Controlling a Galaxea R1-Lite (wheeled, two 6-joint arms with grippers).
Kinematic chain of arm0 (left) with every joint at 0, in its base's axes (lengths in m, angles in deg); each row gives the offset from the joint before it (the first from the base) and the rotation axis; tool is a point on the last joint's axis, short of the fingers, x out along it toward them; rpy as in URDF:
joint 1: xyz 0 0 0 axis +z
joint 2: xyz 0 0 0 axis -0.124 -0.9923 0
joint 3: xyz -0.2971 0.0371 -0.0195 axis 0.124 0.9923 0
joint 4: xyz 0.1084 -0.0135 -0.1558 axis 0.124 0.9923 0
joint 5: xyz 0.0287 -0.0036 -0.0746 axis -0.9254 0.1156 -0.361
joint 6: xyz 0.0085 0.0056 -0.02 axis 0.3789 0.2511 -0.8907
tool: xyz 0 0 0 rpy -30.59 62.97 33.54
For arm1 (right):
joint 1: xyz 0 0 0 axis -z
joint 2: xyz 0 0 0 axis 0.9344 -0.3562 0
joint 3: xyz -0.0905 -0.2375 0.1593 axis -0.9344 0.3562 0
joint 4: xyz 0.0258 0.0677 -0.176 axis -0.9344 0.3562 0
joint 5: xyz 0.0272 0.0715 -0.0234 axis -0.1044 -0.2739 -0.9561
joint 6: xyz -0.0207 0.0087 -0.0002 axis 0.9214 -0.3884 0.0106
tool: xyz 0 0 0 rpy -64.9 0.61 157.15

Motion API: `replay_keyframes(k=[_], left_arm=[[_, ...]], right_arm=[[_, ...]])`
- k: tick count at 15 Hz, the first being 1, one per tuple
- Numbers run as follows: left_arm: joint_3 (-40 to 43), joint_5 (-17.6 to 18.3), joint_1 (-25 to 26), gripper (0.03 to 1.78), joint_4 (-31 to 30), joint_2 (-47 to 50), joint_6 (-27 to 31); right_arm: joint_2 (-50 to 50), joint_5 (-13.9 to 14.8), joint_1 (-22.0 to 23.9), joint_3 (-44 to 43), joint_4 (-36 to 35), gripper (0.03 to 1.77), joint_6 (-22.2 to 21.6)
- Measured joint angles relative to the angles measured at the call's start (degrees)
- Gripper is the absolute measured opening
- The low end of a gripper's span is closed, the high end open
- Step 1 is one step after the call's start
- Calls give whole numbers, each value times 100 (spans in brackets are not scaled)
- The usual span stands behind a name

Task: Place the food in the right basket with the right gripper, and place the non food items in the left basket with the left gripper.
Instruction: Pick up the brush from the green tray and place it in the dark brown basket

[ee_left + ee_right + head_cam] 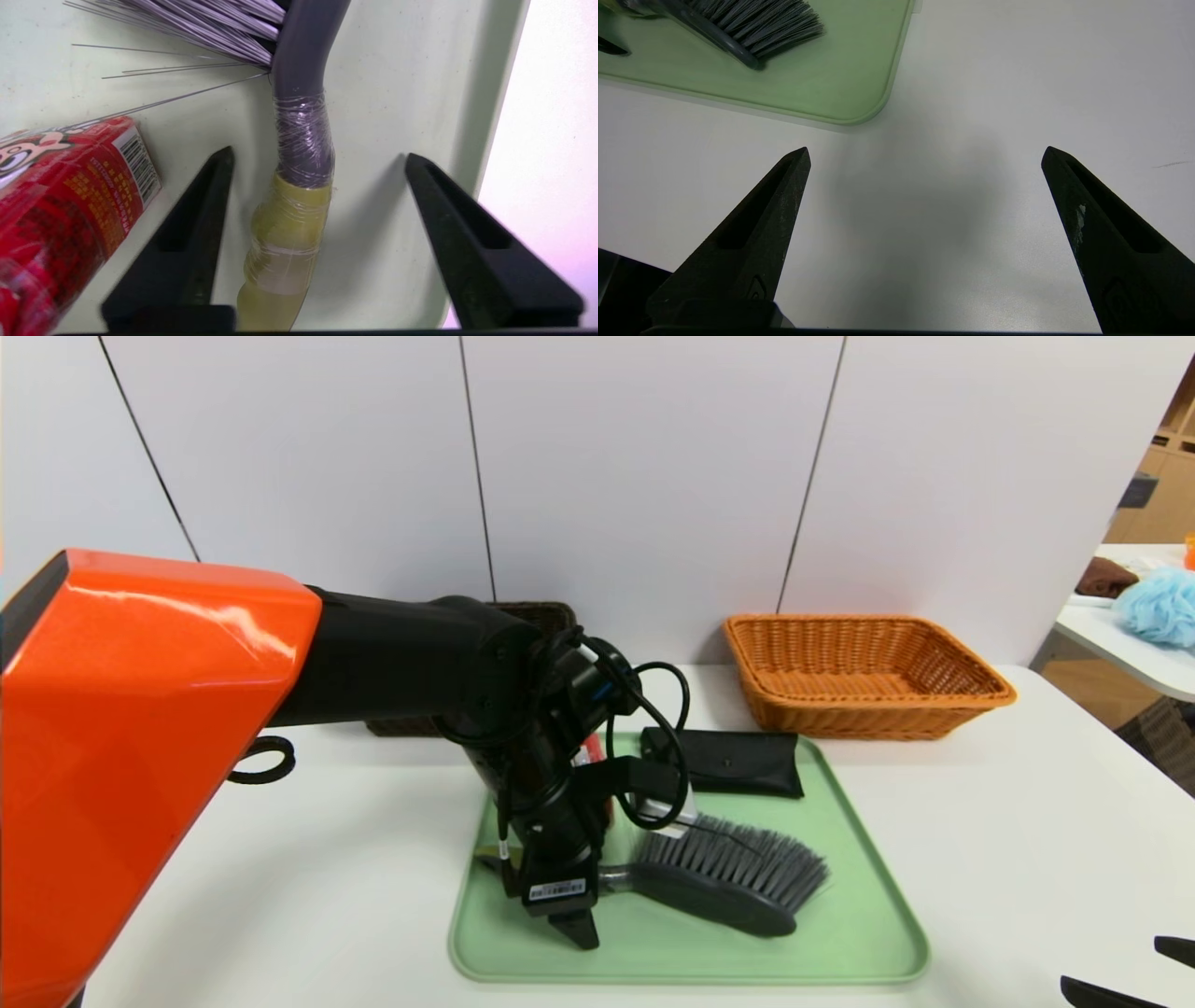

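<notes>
The dark grey brush (728, 882) lies on the green tray (840, 933). Its olive-green handle (289, 224) runs between the fingers of my left gripper (320, 154), which stands open low over the tray; one finger is close beside the handle, the other well apart. The red food carton (60, 200) lies just beside that gripper, mostly hidden behind the arm in the head view. The black pouch (733, 761) rests at the tray's far side. The orange right basket (859, 672) is empty. The dark brown left basket (541, 613) peeks from behind the left arm. My right gripper (927, 150) hangs open over bare table.
The tray's corner (831, 88) lies ahead of the right gripper, with the brush's bristles (756, 23) beyond it. A white wall closes the back. A side table (1120, 635) with a blue puff and brown cloth stands at the far right.
</notes>
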Motion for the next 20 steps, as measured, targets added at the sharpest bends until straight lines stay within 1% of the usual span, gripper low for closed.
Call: replay_keyframes(k=[1,4,5,6,14,20], left_arm=[[4,6,0,108,-2,0,0],[4,11,0,78,-10,9,-1],[4,6,0,53,-11,13,0],[4,11,-2,33,-24,16,7],[15,9,-10,33,30,133,-11],[28,6,-16,33,152,502,-9]], right_arm=[[1,0,0,0,0,171,0],[37,-4,0,0,6,171,0],[43,-6,0,0,9,171,1],[50,-6,0,0,9,171,0],[74,-4,0,17,9,171,0],[83,-6,0,17,9,171,1]])
